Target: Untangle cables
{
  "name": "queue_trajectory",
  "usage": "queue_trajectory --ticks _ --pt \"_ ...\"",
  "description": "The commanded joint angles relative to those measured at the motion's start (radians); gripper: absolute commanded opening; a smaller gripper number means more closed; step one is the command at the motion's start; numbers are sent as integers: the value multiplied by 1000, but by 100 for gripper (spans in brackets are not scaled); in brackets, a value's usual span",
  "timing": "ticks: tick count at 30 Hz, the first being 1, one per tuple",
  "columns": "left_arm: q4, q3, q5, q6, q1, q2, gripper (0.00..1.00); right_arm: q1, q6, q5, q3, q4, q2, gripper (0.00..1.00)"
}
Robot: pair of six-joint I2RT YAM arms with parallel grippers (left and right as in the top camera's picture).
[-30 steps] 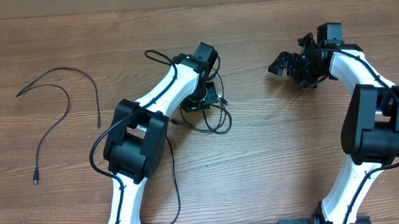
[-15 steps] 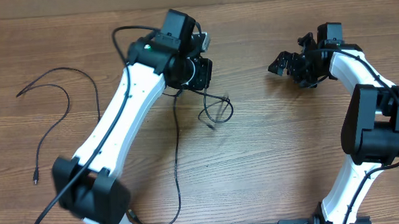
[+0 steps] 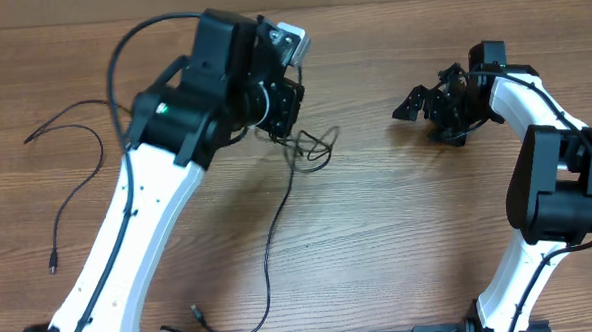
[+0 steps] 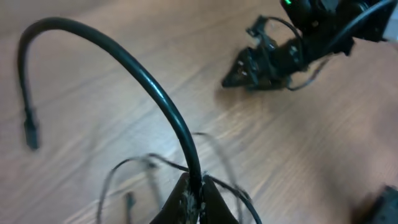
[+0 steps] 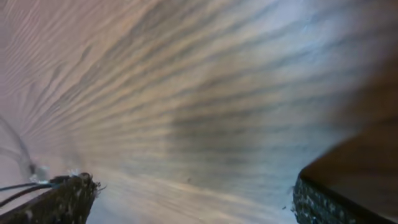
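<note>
**Item 1: left gripper** (image 3: 289,126) (image 4: 193,200). Clenched; its 2 fingertips pinch 1 black cable between them. Sits over the far middle of the table (image 3: 398,212), carried on the raised left arm (image 3: 157,192).

**Item 2: held cable** (image 4: 155,93). Thin, black and flexible. In the left wrist view it rises from the pinch, arcs up and leftward, then drops to a small plug end (image 4: 30,134) hanging free.

**Item 3: knotted bundle** (image 3: 310,145) (image 4: 149,165). Several thin black loops directly below and just right of the clenched fingertips. Cannot tell whether they rest on the wood or hang clear of it.

**Item 4: long strand** (image 3: 270,242). Runs from the bundle toward the near table edge.

**Item 5: loose cable** (image 3: 100,155). Lies apart at the table's left side, well away from the bundle and partly hidden by the left arm, with 1 plug end (image 3: 52,265) nearer the front.

**Item 6: right gripper** (image 3: 423,102) (image 4: 267,59) (image 5: 193,205). Released, fingers spread wide and grasping nothing. It is low over bare wood, well right of the bundle.
</note>
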Motion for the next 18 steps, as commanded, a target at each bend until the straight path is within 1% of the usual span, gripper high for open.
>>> queue_trajectory --ticks 1,2,4,6,7,9,13,18 --pt "-12 12 -177 49 -2 6 4 5 -146 -201 -11 -36 16 100" --pt "-13 12 -167 80 -3 6 4 5 -217 -271 -11 -56 16 100" --pt "-9 12 -100 188 -2 6 4 5 -336 -440 -11 -96 16 100" --pt "-3 12 -36 302 -2 6 4 5 -403 -573 -11 -129 16 100" --pt "3 12 -24 328 -2 6 4 7 -416 -615 -11 -146 16 100" --pt "24 12 -24 332 -2 5 4 16 -422 -650 -11 -182 16 100" --pt "89 12 -30 329 -2 5 4 44 -463 -628 -11 -234 16 100" --pt "257 13 -28 230 -2 -32 4 82 -466 -588 -11 -242 16 100"
